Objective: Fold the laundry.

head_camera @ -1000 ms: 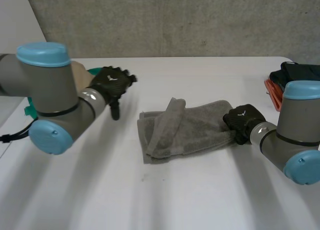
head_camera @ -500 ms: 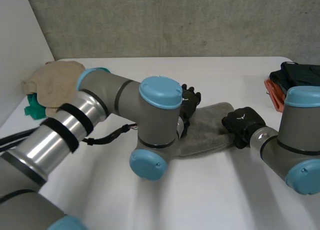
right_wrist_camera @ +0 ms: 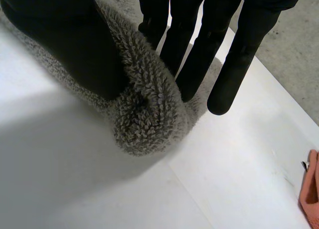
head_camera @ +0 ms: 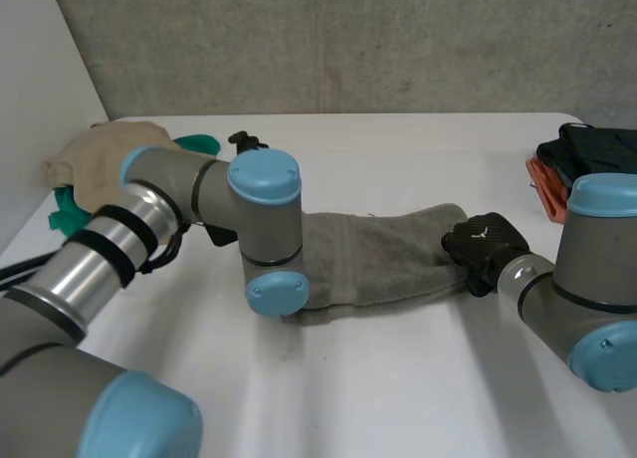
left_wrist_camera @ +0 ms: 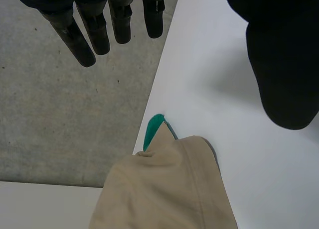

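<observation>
A grey terry towel (head_camera: 378, 254) lies stretched along the middle of the white table (head_camera: 418, 378). My right hand (head_camera: 483, 244) is at its right end. In the right wrist view the fingers (right_wrist_camera: 194, 50) and the thumb pinch a bunched fold of the towel (right_wrist_camera: 149, 109). My left arm reaches across in front of the towel's left part, and my left hand (head_camera: 242, 139) is at the table's far side, left of the towel. In the left wrist view that hand (left_wrist_camera: 119, 20) hangs with straight fingers over the table's edge, holding nothing.
A beige cloth (head_camera: 105, 164) lies on a green one (head_camera: 68, 217) at the table's left; both show beyond my left hand's fingertips, the beige cloth (left_wrist_camera: 169, 189) over the green one (left_wrist_camera: 153, 129). Dark clothes (head_camera: 592, 149) and an orange garment (head_camera: 545, 191) sit at the right edge.
My left arm swept in over the towel's left part, then its hand swung back toward the far left. The towel's crumpled left flap now lies flatter. The right hand kept its pinch.
</observation>
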Robot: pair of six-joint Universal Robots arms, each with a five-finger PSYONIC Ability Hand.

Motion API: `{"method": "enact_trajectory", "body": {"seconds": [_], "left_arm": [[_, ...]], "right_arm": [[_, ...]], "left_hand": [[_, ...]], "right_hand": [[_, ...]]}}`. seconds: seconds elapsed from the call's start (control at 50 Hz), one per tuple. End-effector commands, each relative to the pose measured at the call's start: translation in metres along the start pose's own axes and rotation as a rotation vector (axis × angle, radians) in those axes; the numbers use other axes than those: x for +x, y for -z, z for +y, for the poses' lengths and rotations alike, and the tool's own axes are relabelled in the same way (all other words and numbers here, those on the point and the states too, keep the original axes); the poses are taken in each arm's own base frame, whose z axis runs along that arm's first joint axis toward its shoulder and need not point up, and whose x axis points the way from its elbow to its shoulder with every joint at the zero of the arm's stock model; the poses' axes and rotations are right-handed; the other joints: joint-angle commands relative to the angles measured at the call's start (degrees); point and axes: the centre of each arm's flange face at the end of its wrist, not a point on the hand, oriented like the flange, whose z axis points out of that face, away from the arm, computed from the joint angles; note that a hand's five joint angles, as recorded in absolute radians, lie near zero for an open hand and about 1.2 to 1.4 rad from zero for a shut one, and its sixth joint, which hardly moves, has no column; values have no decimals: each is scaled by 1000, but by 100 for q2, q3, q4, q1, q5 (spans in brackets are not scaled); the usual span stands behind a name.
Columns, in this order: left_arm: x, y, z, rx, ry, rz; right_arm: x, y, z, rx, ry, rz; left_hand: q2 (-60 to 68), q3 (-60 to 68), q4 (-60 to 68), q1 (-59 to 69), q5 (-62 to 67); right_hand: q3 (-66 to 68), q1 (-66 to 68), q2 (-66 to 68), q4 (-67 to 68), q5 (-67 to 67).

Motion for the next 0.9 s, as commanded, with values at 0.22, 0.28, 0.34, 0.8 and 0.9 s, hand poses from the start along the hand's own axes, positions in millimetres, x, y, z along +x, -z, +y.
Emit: {"method": "enact_trajectory", "body": {"seconds": [0.22, 0.28, 0.34, 0.8, 0.9], "left_arm": [[-80, 64, -32, 125, 316, 91], [-90, 72, -30, 129, 377, 116], [-97, 77, -28, 135, 425, 141], [-109, 98, -14, 131, 600, 243], [-113, 96, -18, 148, 607, 229]], "right_arm": [[45, 6, 7, -76, 208, 190], [50, 6, -5, -35, 285, 276], [40, 6, -23, 42, 344, 317], [-131, 71, -53, 578, 783, 5], [-105, 86, -80, 636, 590, 16]], "left_hand": [[-168, -196, -136, -121, -256], [-168, -196, -136, -121, -256], [-168, -196, -136, -121, -256], [-168, -196, -136, -121, -256], [-168, -196, -136, -121, -256]], "right_hand": [[1210, 1670, 1278, 1160, 1358], [1210, 1670, 1278, 1160, 1358], [1210, 1670, 1278, 1160, 1358], [-5047, -4588, -4980, -5098, -4900], [-5790, -5330, -5722, -5840, -5642]]}}
